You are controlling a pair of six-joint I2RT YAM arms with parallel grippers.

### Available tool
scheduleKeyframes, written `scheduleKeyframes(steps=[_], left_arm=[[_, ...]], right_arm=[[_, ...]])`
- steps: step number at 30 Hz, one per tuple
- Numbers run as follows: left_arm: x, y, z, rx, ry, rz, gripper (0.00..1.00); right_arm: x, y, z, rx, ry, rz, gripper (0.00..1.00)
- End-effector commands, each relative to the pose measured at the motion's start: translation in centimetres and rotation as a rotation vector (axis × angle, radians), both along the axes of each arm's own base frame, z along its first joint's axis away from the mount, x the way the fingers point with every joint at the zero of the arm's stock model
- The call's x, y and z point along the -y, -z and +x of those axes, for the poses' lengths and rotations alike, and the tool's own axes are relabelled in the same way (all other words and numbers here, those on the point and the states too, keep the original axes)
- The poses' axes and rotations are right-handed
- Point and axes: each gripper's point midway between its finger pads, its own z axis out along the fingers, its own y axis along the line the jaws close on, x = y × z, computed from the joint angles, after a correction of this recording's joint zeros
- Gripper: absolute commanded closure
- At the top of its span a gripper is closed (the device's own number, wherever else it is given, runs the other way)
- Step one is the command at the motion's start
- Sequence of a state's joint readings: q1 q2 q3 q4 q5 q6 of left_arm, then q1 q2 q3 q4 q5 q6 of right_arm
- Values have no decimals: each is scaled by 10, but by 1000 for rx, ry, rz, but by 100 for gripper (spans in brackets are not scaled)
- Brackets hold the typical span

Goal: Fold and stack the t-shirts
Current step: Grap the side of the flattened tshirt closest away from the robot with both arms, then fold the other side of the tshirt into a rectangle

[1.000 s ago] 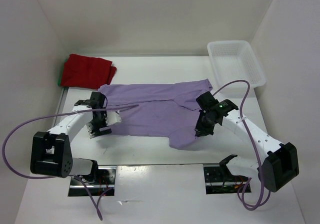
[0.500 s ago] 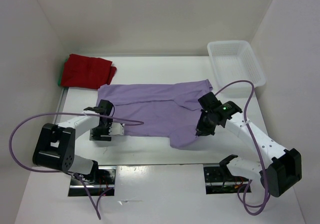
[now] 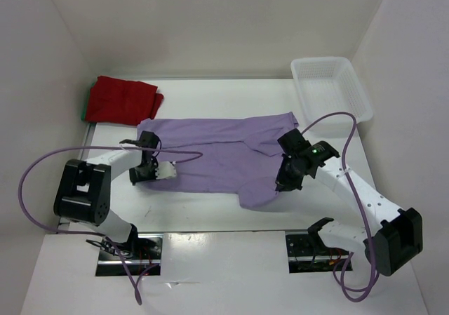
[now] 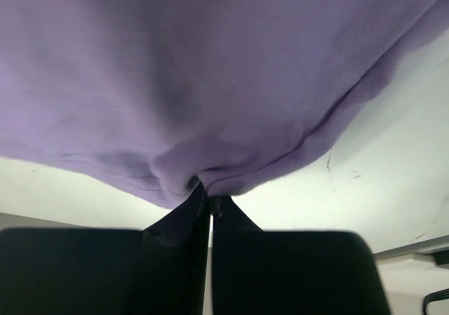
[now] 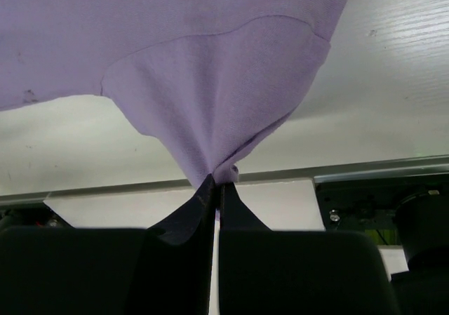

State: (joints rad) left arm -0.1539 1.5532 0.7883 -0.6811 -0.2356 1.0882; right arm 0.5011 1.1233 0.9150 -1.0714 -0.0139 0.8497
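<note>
Soft, matt, fine-knit cloth, the lavender t-shirt (image 4: 210, 83) at the jaws; jaws smooth matt black plastic; surface (image 4: 393, 175) beyond white, faintly scuffed.

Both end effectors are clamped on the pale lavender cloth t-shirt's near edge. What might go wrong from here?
The left end effector and right end effector each pinch only a small tuck of the pale lavender cloth t-shirt, so it may slip out when lifted. Its right side lies bunched, so creases could get folded in.
</note>
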Motion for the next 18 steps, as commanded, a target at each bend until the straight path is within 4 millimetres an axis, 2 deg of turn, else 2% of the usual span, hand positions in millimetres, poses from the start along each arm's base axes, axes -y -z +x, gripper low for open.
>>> scheduleKeyframes(steps=[1,4,6,8,9,12,13,17,18], left_arm=[[28,-20,4,30,-44,-164,100],[34,-35,13,38,-49,-201,100],[33,-41,22,46,-68,-203,100],[28,-38,29,35,-103,-201,100],[28,-42,40,53,-109,-213,100],[21,-36,46,26,-170,-229,100],[19,-36,53,31,-179,-230,100],[8,-42,67,55,-246,-244,100],[1,-37,67,44,-278,-243,100]], right_arm=[[5,-18,15,29,-4,-25,100],[12,-22,46,55,-33,-73,100],[23,-27,76,110,-47,-128,100],[39,-15,100,86,-33,-178,100],[41,-12,116,87,-56,-191,100],[48,-12,142,109,-59,-201,100],[47,-4,148,97,-69,-207,100],[54,6,165,76,-68,-220,100],[58,10,169,74,-69,-224,100]])
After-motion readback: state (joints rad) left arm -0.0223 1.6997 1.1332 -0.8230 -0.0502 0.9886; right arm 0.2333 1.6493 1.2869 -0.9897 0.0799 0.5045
